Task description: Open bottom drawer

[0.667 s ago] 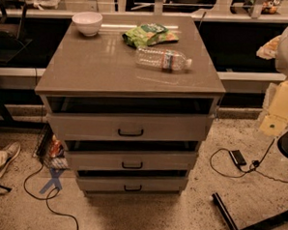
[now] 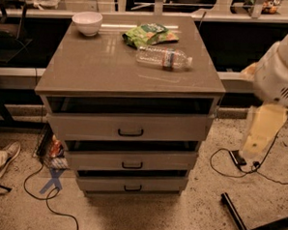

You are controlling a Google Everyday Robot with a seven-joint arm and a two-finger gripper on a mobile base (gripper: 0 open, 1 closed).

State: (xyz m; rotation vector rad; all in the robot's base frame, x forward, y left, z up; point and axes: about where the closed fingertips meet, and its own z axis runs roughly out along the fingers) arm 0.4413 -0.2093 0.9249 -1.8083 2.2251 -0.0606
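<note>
The bottom drawer (image 2: pixel 130 183) is the lowest and flattest of three taupe-grey fronts on the cabinet (image 2: pixel 88 65), with a small black bar handle (image 2: pixel 133 188). A dark gap shows above its front. My gripper (image 2: pixel 260 135) is a blurred pale yellow shape hanging below the white arm (image 2: pixel 282 71) at the right. It is to the right of the cabinet, at about the height of the top and middle drawers, well above and right of the bottom drawer's handle, and touches nothing.
On the cabinet top are a white bowl (image 2: pixel 87 22), a green snack bag (image 2: pixel 149 35) and a plastic bottle (image 2: pixel 164 57) lying on its side. Cables (image 2: pixel 223 164) and a black bar (image 2: pixel 240 221) lie on the floor at the right. A person's shoe (image 2: pixel 4 158) is at the left.
The arm and gripper have moved a little left and down, closer to the cabinet's right side. The drawers and the things on top have not moved.
</note>
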